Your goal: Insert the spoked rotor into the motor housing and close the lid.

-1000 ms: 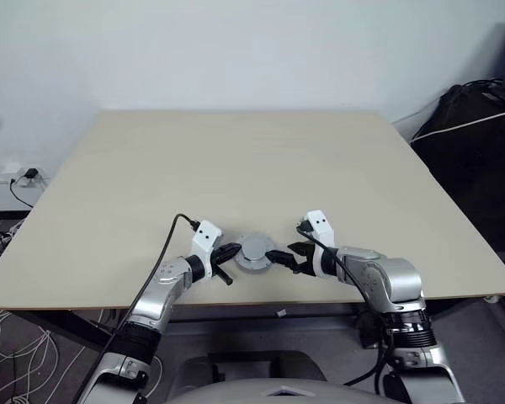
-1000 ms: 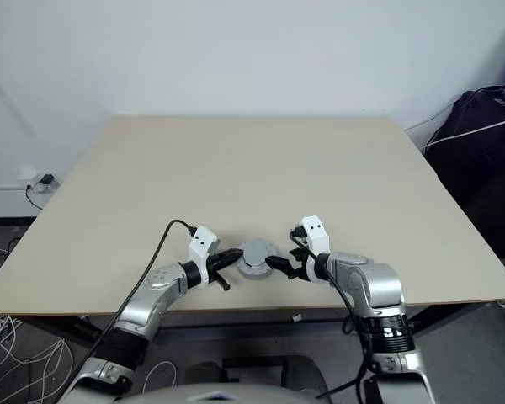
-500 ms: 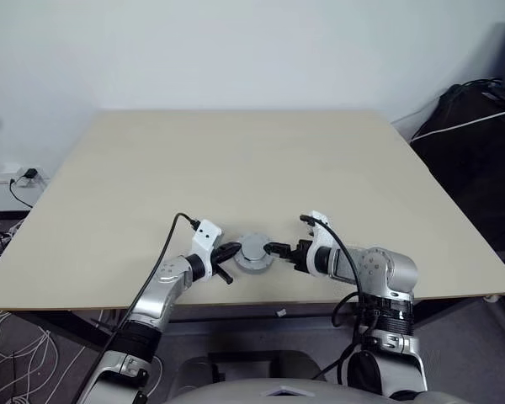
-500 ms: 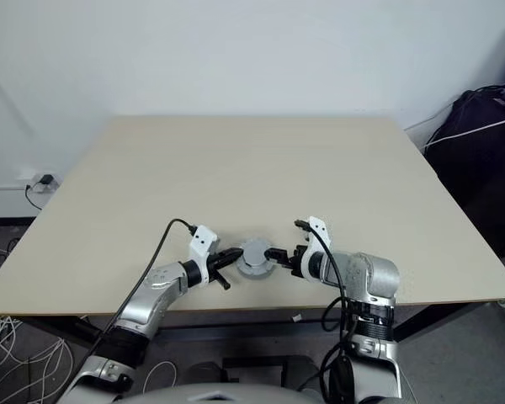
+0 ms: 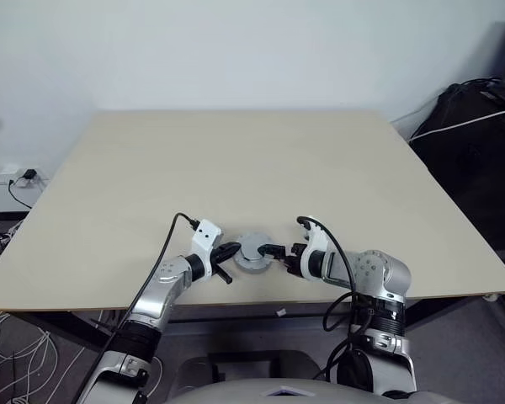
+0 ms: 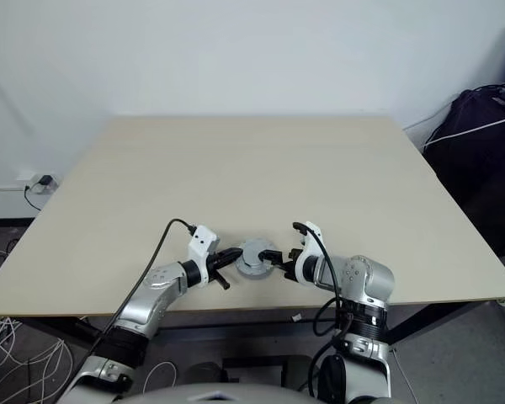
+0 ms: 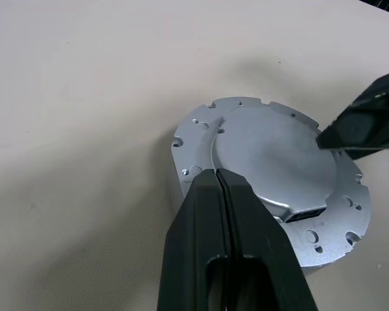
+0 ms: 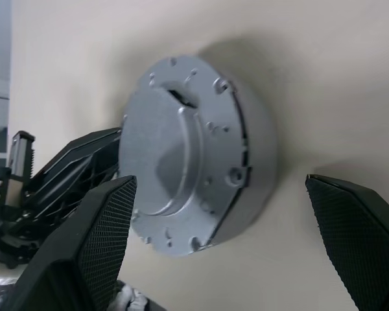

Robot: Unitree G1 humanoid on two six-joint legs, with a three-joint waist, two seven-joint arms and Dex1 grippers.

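Left wrist view | left gripper (image 7: 215, 176) jaws shut on nothing, tips against lid (image 7: 272, 165) rim | right gripper (image 8: 223, 214) jaws released

Dull grey lid (image 7: 272, 168), black tools, pale beige table (image 5: 236, 160)

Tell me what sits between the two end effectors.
The lid, seated on the motor housing, lies between the shut left end effector and the open right end effector, clearest in the head views.
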